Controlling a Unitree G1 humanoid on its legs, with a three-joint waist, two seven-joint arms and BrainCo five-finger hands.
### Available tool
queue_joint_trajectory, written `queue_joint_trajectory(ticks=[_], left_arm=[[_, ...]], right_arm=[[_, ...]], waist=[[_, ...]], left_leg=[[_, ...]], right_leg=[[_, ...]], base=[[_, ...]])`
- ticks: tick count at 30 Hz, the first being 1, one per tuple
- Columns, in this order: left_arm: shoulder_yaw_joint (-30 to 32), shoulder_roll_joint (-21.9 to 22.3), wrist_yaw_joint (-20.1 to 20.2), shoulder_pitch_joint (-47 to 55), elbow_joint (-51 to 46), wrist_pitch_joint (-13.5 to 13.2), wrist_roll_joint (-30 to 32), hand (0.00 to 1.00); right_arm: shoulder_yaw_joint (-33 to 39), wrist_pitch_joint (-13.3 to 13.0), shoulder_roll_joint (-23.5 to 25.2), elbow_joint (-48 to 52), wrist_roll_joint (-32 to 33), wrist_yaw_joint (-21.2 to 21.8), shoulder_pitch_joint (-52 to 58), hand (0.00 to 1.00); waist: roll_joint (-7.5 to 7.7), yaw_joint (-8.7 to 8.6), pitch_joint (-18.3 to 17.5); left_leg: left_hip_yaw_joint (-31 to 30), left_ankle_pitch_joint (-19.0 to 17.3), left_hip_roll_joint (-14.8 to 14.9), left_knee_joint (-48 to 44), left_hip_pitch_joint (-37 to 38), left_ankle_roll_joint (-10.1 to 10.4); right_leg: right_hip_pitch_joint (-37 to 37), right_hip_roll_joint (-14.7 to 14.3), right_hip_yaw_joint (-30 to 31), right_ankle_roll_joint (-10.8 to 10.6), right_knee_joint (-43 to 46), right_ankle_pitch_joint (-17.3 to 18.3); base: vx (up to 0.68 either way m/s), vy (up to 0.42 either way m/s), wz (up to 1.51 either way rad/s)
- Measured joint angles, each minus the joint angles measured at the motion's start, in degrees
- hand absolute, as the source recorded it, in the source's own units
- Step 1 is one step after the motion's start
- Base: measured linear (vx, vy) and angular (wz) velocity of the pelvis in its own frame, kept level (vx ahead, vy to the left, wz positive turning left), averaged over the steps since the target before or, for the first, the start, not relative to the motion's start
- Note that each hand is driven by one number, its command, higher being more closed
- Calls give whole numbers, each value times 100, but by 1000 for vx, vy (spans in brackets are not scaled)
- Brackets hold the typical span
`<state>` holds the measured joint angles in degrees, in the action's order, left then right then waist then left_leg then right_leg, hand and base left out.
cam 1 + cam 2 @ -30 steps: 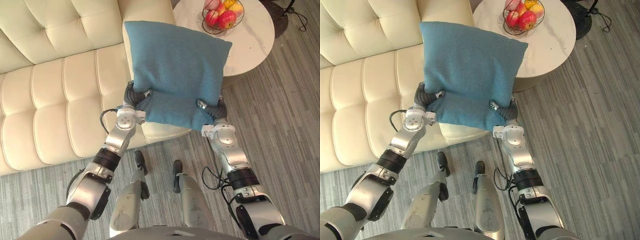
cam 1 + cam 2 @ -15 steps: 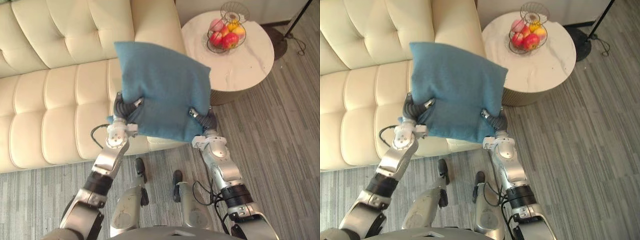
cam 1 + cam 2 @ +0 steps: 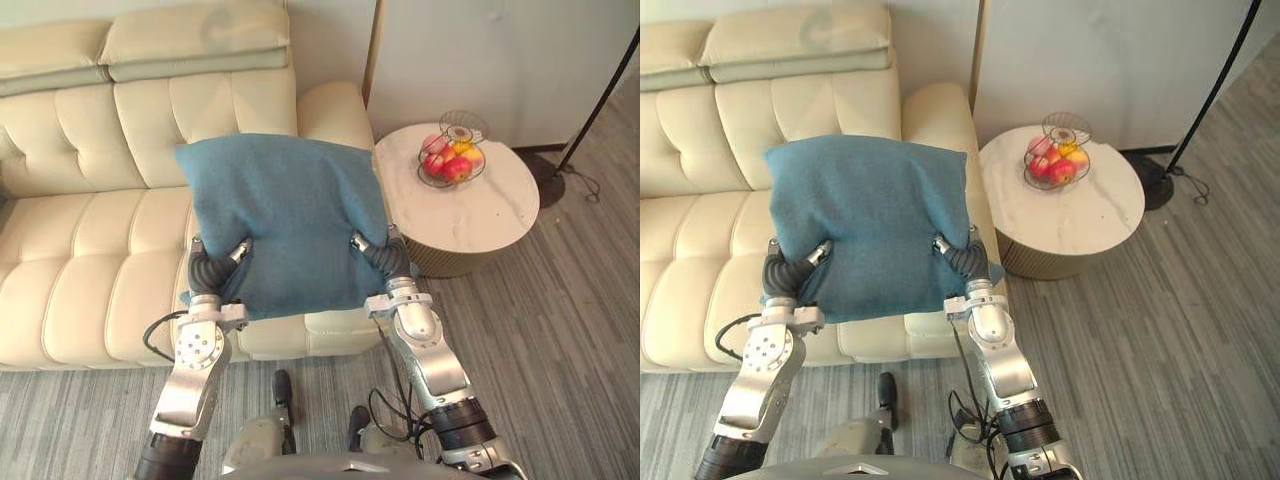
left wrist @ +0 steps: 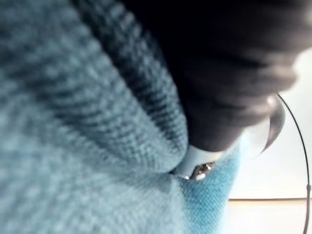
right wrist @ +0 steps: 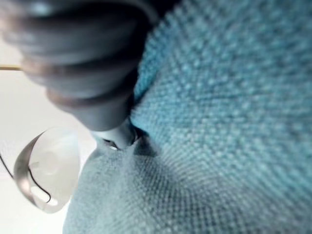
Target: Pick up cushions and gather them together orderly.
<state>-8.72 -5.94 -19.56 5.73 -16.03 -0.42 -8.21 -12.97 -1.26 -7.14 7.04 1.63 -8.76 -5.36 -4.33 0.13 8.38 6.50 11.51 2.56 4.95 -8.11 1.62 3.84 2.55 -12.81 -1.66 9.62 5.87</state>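
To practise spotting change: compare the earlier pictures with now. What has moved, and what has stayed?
The camera has shifted. The blue cushion, earlier overlapping the round table, now hangs before the sofa, further left. The left robot hand and right robot hand stay clamped on its left and right sides.

A cream tufted leather sofa (image 3: 80, 260) stands on a grey wood-plank floor (image 3: 570, 330) and fills the left and far side of the scene, its right armrest ending beside a small round side table with a white marbled top (image 3: 500, 205). The table stands on the floor just right of that armrest, close to the far wall. On the far part of its top sits a dark wire fruit basket (image 3: 458, 128) holding red apples and a yellow-orange fruit (image 3: 447, 166). Right of the table, the round black base of a floor lamp (image 3: 1156, 186) rests on the floor, its thin pole slanting up to the right.
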Motion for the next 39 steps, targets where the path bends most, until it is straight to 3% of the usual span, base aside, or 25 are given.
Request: queue_joint_trajectory(ticks=[11, 15, 16, 17, 18, 19, 21, 23, 25, 26, 27, 28, 30, 33, 34, 35, 36, 37, 38, 39], left_arm=[[85, 165, -9, 797, -370, -109, -68, 100], [97, 170, -37, 809, -363, -110, -184, 100], [120, 197, -73, 802, -362, -114, -246, 100], [124, 207, -93, 784, -357, -114, -276, 100], [140, 205, -126, 772, -348, -132, -284, 100], [214, 246, -162, 771, -338, -187, -285, 100], [307, 340, -186, 764, -339, -206, -287, 100], [392, 470, -274, 633, -302, -225, -290, 100], [374, 494, -296, 431, -187, -227, -294, 100], [356, 492, -296, 310, -107, -229, -294, 100], [336, 495, -297, 237, -59, -229, -295, 100], [294, 413, -286, 116, 92, -249, -301, 100], [331, 304, -287, 103, 160, -251, -345, 100], [526, 291, -292, 156, 163, -293, -398, 100], [545, 269, -291, 202, 164, -318, -394, 100], [544, 267, -289, 216, 163, -320, -393, 100], [544, 263, -283, 243, 162, -320, -391, 100], [544, 242, -272, 245, 163, -320, -392, 100], [542, 241, -271, 241, 167, -319, -391, 100], [514, 241, -268, 243, 216, -316, -393, 100]], right_arm=[[-237, 0, 145, 115, -94, -25, 230, 100], [-280, 0, 217, 121, -162, -169, 239, 100], [-293, 0, 214, 123, -199, -201, 182, 100], [-291, 1, 214, 122, -203, -207, 150, 100], [-273, 0, 220, 118, -207, -224, 75, 100], [-298, 2, 222, 116, -211, -238, -130, 100], [-316, 3, 204, 112, -212, -243, -332, 100], [-299, 3, 181, 92, -216, -292, -646, 100], [-220, 3, 149, 87, -217, -349, -786, 100], [-209, 3, 101, 87, -217, -422, -831, 100], [-192, 3, 46, 87, -217, -445, -844, 100], [-149, 10, 98, 71, -220, -460, -785, 100], [-153, 12, 228, 31, -222, -440, -761, 100], [-262, 10, 424, -201, -224, -408, -772, 100], [-261, 11, 488, -401, -226, -399, -773, 100], [-261, 11, 484, -479, -226, -398, -774, 100], [-261, 12, 490, -595, -225, -397, -774, 100], [-258, 18, 499, -664, -223, -397, -770, 100], [-253, 19, 497, -660, -222, -394, -771, 100], [-240, 19, 490, -654, -221, -393, -759, 100]], waist=[[-17, 174, -346], [-44, 255, -332], [-109, 281, -306], [-58, 273, -320], [111, 307, -320], [178, 352, -281], [123, 337, -305], [34, 265, -362], [24, 205, -368], [8, 180, -368], [-40, 170, -383], [131, 131, -356], [331, 188, -366], [334, 383, -352], [329, 463, -345], [305, 481, -333], [285, 466, -321], [303, 392, -260], [315, 306, -200], [336, 153, -119]], left_leg=[[-92, 6, 48, -69, 219, 32], [-433, -171, 33, -656, -169, 130], [-440, -390, 15, -629, -301, 129], [-330, -612, 10, -629, -344, 182], [-62, -804, 7, -735, -421, -65], [168, -856, 60, -1183, -628, -219], [366, -898, 330, -1414, -673, -147], [1054, -1059, 1000, -1588, -603, 111], [1581, -1093, 1332, -1594, -452, 174], [1749, -1068, 1463, -1557, -336, 209], [1713, -801, 1534, -1403, -123, 411], [1630, -622, 1259, -1373, -87, 461], [1462, -995, 912, -1822, -235, 208], [1461, -1683, 605, -2610, -504, -98], [1564, -1794, 426, -2645, -511, -241], [1579, -1852, 374, -2654, -521, -335], [1587, -1899, 322, -2644, -523, -422], [1492, -1921, 262, -2601, -507, -520], [1355, -1909, 229, -2561, -504, -570], [1138, -1870, 165, -2440, -484, -628]], right_leg=[[-400, -90, -81, -16, -151, -157], [-267, -72, -416, 26, 312, 80], [-229, -62, -595, 27, 407, 147], [-215, 25, -663, 31, 336, 153], [-113, 241, -740, 110, 207, 107], [-80, 416, -811, 140, 10, -113], [-47, 481, -940, 115, -125, -280], [25, 606, -1220, -16, -135, -488], [-40, 747, -1466, -113, -146, -563], [-142, 812, -1615, -184, -186, -608], [-302, 847, -1754, -308, -251, -663], [-481, 1110, -1869, -421, -305, -790], [-659, 1501, -1926, -527, -254, -912], [-428, 2109, -1803, -538, 523, -907], [-70, 2419, -1568, -295, 1045, -1082], [90, 2510, -1465, -46, 1272, -1238], [338, 2572, -1240, 316, 1574, -1492], [651, 2477, -757, 385, 2075, -1285], [755, 2227, -444, 225, 2374, -822], [911, 1645, 76, -52, 2687, -160]], base=[[5, -4, 6], [-66, -33, 44], [-152, -56, 68], [-164, 7, 70], [-114, 31, 48], [-134, 38, 42], [-79, 47, 31], [-38, 203, 55], [2, 287, 75], [57, 451, 91], [88, 473, 107], [95, 483, 106], [62, 341, 83], [17, 394, 23], [-4, 370, -4], [-9, 331, -8], [-1, 303, 6], [10, 280, 23], [10, 230, 57], [20, 178, 68]])
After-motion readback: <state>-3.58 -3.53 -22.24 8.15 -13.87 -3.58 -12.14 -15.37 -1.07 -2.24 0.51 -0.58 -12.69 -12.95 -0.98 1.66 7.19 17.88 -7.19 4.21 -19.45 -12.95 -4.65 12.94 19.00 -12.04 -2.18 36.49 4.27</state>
